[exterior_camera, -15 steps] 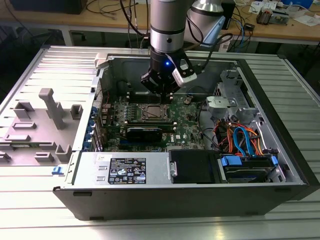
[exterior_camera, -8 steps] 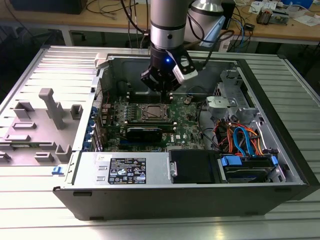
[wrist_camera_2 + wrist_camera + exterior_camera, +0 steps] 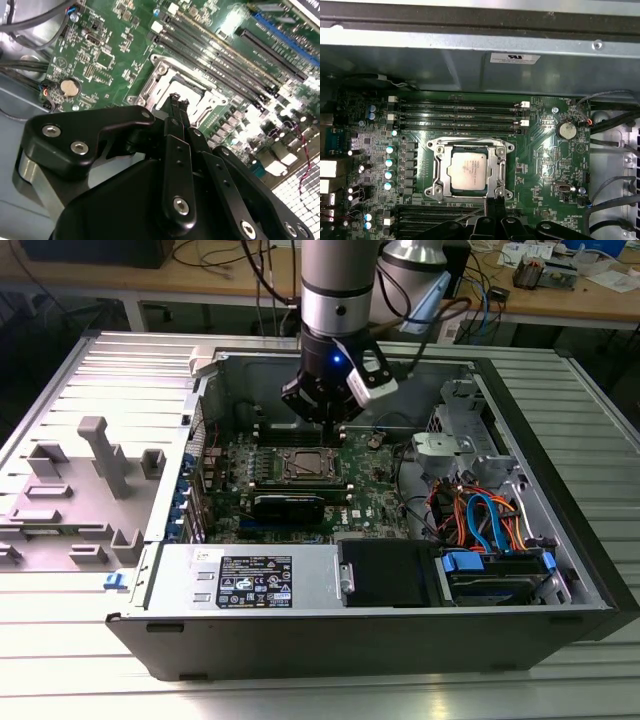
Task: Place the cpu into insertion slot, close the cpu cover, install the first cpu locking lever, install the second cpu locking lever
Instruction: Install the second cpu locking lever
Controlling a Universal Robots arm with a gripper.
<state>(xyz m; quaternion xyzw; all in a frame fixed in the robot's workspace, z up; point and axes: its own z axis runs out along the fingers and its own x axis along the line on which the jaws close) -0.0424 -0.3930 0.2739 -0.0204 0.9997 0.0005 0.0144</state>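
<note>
The cpu [image 3: 467,170], a silver-grey square chip, lies flat in the insertion slot [image 3: 506,191] on the green motherboard. The cpu cover [image 3: 441,172], a silvery frame, lies down around the chip. My gripper [image 3: 496,204] hovers just above the socket's edge with its black fingers [image 3: 176,150] pressed together and nothing between them. In the second wrist view the gripper [image 3: 178,100] has its tips over the socket frame [image 3: 150,85]. The exterior view shows the gripper [image 3: 325,423] directly behind the socket [image 3: 305,465] inside the open computer case. I cannot make out how the locking levers sit.
Long black memory slots [image 3: 460,112] run on both sides of the socket. A coin battery [image 3: 566,130] and cables [image 3: 612,125] lie nearby. The case wall [image 3: 470,65] stands close behind. A drive bay with coloured cables [image 3: 480,520] and a grey fixture [image 3: 95,485] flank the board.
</note>
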